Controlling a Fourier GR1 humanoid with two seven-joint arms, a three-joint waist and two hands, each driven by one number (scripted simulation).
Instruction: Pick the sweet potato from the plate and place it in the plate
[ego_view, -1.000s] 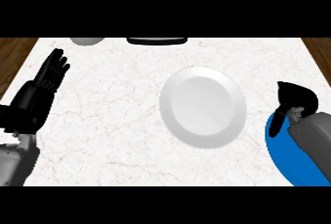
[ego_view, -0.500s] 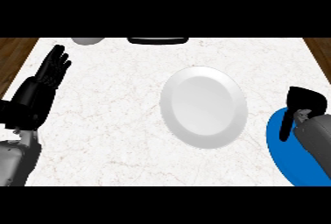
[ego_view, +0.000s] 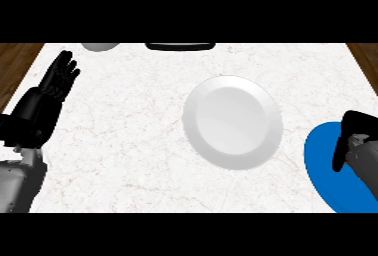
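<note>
Beneath the right robot hand (ego_view: 358, 127), at the view's right edge, lies the blue plate (ego_view: 323, 175), partly covered by that hand and its grey forearm. The sweet potato shows nowhere; it is judged to sit on the covered part of this plate, under or within the hand. Whether the right robot hand is released, clenched or grasping cannot be told, since its underside is hidden.

To the left of this hand, apart from the blue plate's rim, lies the white plate (ego_view: 232, 122), bare and the likely destination. Far to the left again, the left robot hand (ego_view: 53, 87) rests released, fingers straight, pointing up the worktop (ego_view: 125, 150).

Risks, as judged:
1. The grasp forms out of sight, so a closure off the tuber's middle could let it roll on the blue plate or slip during the lift.
2. A low carry leftward could strike the white plate's near rim and shift it.
3. A release close to that rim, not over the centre, could let the rounded tuber roll onto the worktop.

A grey bowl (ego_view: 100, 46) and a black object (ego_view: 181, 46) lie beyond both hands, well apart from that path.
</note>
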